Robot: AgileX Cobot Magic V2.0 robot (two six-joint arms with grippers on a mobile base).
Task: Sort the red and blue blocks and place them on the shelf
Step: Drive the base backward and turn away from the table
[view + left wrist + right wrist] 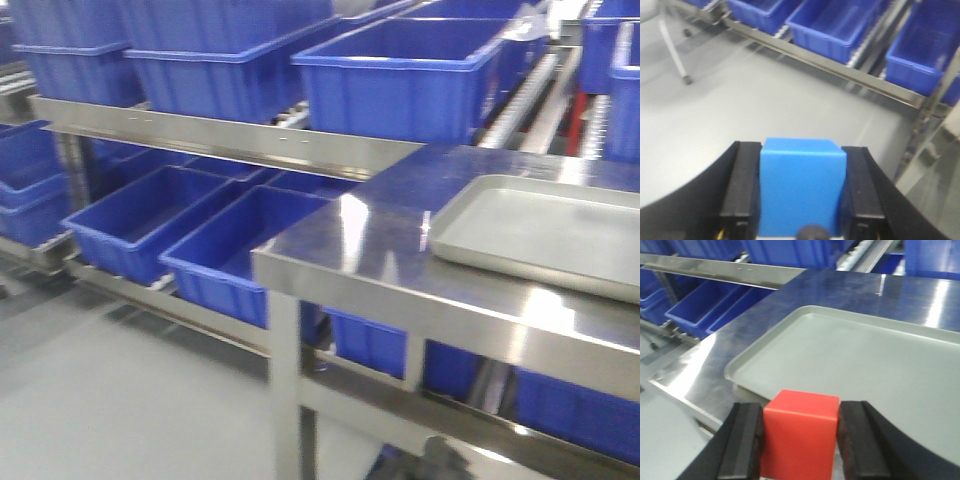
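While our left tool (801, 167) hangs over open grey floor (755, 95), its two black pads (742, 185) are clamped on the side faces of the blue block (802, 195), which fills the gap between them. Past the floor we see the lowest tier of the shelf (840, 66), its steel rail running diagonally under a row of large blue bins (832, 22). A shelf upright stands to the right of the block.

Our right tool (800, 415) is likewise closed on the red block (799, 440), pads tight against both sides. It hovers above the near left corner of the grey tray (855, 355), whose raised rim shows just beyond the block. The tray lies on the steel table (840, 287), with a bare strip of tabletop to its left before the table's edge drops to the floor. From the front we see the table's far left corner meeting the shelf's upper rail, more bins behind and below it.
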